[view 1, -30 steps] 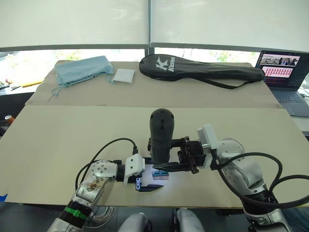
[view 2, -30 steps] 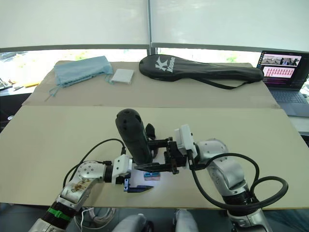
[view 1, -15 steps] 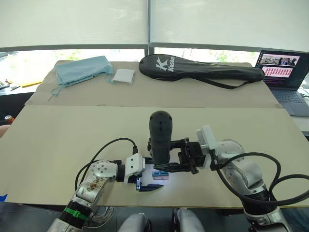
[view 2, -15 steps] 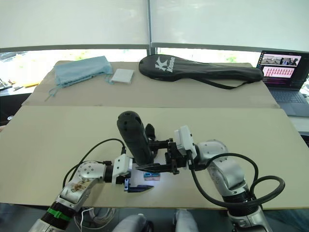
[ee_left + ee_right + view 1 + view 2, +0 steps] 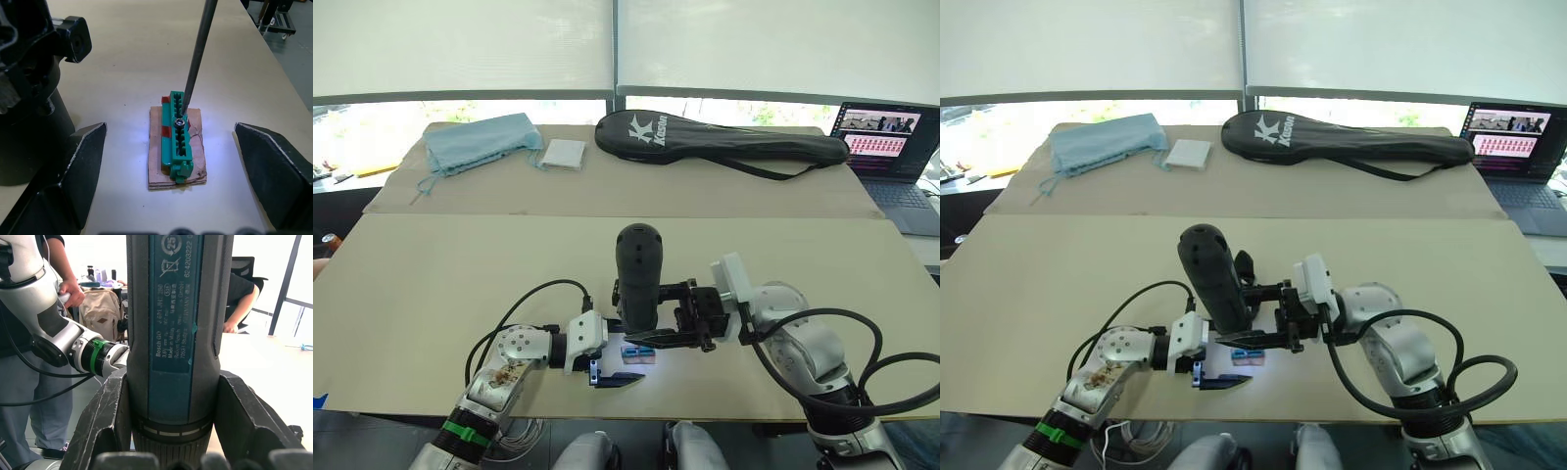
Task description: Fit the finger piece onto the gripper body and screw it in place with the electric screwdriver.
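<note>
Beige table (image 5: pixel 460 284): near edge, middle, small green-brown box (image 5: pixel 178 142) w/ black gripper body (image 5: pixel 29 98) just beside. Far edge: blue cloth (image 5: pixel 480 140) twd left corner, white pad (image 5: pixel 565 154), black racket bag (image 5: pixel 724 142) centre-right; laptop (image 5: pixel 891 157) at right corner.

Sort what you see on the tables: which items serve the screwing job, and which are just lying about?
In use: electric screwdriver, gripper body, green screw holder.
Lying about: racket bag, blue cloth, white pad, laptop.

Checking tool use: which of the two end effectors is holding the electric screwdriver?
The right end effector: its fingers clamp the electric screwdriver upright. The left end effector is open, straddling the green screw holder.
</note>
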{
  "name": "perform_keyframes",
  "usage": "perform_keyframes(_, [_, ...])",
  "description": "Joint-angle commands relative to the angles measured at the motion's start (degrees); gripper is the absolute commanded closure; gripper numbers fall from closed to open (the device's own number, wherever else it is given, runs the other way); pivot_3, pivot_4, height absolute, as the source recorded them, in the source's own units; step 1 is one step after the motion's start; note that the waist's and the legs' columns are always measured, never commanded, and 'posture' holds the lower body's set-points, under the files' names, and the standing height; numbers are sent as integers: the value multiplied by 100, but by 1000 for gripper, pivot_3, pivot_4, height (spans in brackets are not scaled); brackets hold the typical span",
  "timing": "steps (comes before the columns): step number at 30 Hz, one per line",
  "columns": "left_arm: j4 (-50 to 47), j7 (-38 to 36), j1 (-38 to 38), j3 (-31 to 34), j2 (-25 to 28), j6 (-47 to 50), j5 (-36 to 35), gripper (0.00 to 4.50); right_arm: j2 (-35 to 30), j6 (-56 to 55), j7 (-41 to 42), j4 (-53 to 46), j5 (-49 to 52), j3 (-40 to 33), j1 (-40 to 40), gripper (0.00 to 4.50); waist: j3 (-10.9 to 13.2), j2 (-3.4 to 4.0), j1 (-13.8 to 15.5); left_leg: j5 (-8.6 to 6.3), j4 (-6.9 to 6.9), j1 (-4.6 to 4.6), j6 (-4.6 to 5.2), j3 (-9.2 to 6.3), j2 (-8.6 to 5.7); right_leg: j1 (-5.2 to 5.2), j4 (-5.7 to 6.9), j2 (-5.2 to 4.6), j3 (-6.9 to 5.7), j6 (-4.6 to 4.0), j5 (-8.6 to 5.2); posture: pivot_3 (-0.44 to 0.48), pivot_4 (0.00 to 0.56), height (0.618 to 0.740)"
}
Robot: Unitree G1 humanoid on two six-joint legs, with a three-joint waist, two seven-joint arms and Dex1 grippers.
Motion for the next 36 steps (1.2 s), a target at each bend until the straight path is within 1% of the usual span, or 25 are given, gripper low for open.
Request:
perform_keyframes(1, [171, -2, 160, -221, -30, 58, 54, 95, 52, -96, -15, -187, 178, -119, -182, 2584, 0, 0, 0, 0, 0, 0, 0, 0, 0, 0, 0, 0, 0, 0, 0, 0, 150, 740])
perform_keyframes(36, [177, 38, 161, -243, -19, 79, 85, 95, 90, -89, 1, -105, 97, 69, -166, 2584, -2, 2, 2, 0, 2, 1, 0, 0, 0, 2, 0, 0, 0, 0, 0, 0, 150, 740])
